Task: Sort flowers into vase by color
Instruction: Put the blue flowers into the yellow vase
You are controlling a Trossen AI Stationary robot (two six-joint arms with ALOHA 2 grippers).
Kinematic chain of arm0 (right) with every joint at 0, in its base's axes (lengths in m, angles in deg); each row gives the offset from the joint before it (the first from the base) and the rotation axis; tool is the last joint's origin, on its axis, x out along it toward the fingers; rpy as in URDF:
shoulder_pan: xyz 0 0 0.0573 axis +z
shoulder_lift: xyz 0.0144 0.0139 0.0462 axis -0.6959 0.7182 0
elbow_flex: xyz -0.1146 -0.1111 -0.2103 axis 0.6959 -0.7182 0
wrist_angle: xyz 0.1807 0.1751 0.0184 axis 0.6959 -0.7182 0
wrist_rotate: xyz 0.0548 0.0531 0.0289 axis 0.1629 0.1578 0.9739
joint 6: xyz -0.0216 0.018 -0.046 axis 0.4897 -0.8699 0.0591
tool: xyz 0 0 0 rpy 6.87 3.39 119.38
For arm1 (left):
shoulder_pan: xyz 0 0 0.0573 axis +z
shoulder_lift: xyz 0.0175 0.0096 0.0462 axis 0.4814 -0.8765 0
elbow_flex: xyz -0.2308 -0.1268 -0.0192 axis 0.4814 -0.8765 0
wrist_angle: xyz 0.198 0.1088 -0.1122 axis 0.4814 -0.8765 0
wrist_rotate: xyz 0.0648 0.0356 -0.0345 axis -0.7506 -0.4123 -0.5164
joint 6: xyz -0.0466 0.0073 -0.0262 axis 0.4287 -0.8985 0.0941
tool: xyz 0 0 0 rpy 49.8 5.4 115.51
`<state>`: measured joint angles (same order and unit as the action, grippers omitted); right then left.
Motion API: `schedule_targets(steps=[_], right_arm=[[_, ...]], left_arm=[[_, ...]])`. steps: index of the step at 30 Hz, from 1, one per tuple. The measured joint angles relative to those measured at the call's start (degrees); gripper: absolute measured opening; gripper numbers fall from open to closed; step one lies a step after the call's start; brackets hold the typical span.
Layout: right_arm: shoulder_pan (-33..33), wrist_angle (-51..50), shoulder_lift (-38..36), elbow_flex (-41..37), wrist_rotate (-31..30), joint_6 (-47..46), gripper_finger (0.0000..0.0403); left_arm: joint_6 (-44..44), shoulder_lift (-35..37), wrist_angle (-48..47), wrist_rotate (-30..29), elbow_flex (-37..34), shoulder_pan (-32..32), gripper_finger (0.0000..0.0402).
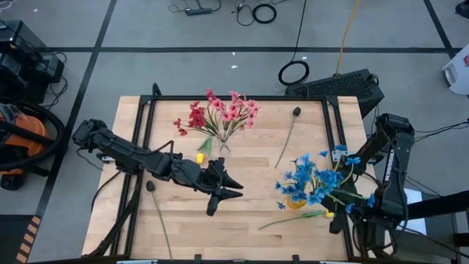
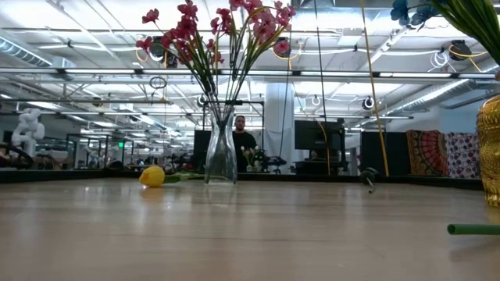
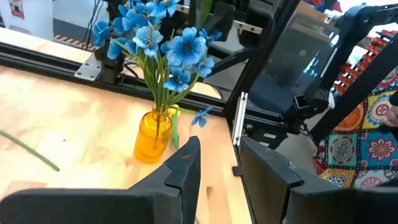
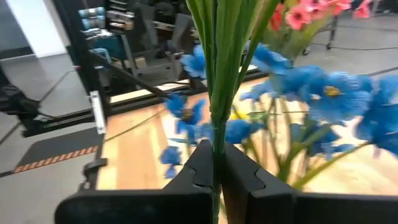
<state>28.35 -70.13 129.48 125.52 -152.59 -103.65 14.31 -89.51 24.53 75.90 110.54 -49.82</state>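
So my right pincer (image 4: 216, 167) is clamped tight on a bunch of thin green stems with blue blossoms (image 1: 344, 155), held over the counter's (image 1: 249, 198) right edge beside the amber glass vase (image 3: 153, 134) holding matching blues, since colours go together. Reds and pinks already sit in the clear glass vase (image 2: 221, 152). My left pincer (image 1: 229, 192) hangs mid-counter, fingers spread, empty. One yellow bud (image 2: 152, 176) lies loose beside that clear vase.
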Motion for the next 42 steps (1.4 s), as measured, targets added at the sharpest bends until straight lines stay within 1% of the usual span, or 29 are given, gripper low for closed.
schedule_targets(steps=[3, 8, 11, 14, 17, 23, 29, 32, 35, 38, 40, 42], right_arm=[[0.0, -3.0, 1.1, -1.0, -0.3, -4.3, 0.0000], [0.0, 0.5, 1.2, -7.6, -2.1, -10.2, 0.0000], [-0.2, 0.7, 1.0, -10.1, -2.6, -11.9, 0.0000], [-1.3, 0.9, 0.8, -10.6, -3.7, -10.3, 0.0000], [-2.2, 1.0, 0.9, -10.6, -1.9, -7.8, 0.0000], [-3.0, 1.7, 2.1, -11.0, -1.9, -5.2, 0.0000], [-3.0, 11.2, 3.0, -17.3, -1.8, -6.8, 0.0000], [-3.0, 15.8, 2.9, -19.6, -1.6, -5.4, 0.0000], [-3.0, 18.3, 2.9, -20.8, -1.3, -4.4, 0.0000], [-3.0, 19.4, 2.9, -21.0, 1.3, -2.2, 0.0005], [-3.0, 19.6, 2.9, -21.0, 4.3, -0.4, 0.0015], [-3.1, 19.7, 2.9, -21.0, 5.6, 0.4, 0.0026]], left_arm=[[0.0, 0.0, -0.8, -0.1, 0.0, 0.0, 0.0118], [0.0, 0.0, -0.7, -0.2, 0.0, 0.0, 0.0118], [0.0, 0.0, -0.8, -0.2, 0.0, 0.0, 0.0118], [0.0, 0.0, -0.8, -0.2, 0.0, 0.0, 0.0118], [0.0, 0.0, -0.8, -0.2, 0.0, 0.0, 0.0118], [0.0, 0.0, -0.8, -0.2, 0.0, 0.0, 0.0118], [0.0, 0.0, -0.8, -0.7, 0.0, 0.0, 0.0118], [0.1, 0.0, -0.8, -1.6, 0.0, 0.0, 0.0118], [0.1, 0.0, -0.8, -2.1, 0.0, 0.0, 0.0118], [0.0, 0.0, -0.7, -2.2, 0.0, 0.0, 0.0118], [0.1, 0.0, -0.8, -2.8, 0.0, 0.0, 0.0118], [0.0, 0.0, -0.8, -3.6, 0.0, 0.0, 0.0118]])
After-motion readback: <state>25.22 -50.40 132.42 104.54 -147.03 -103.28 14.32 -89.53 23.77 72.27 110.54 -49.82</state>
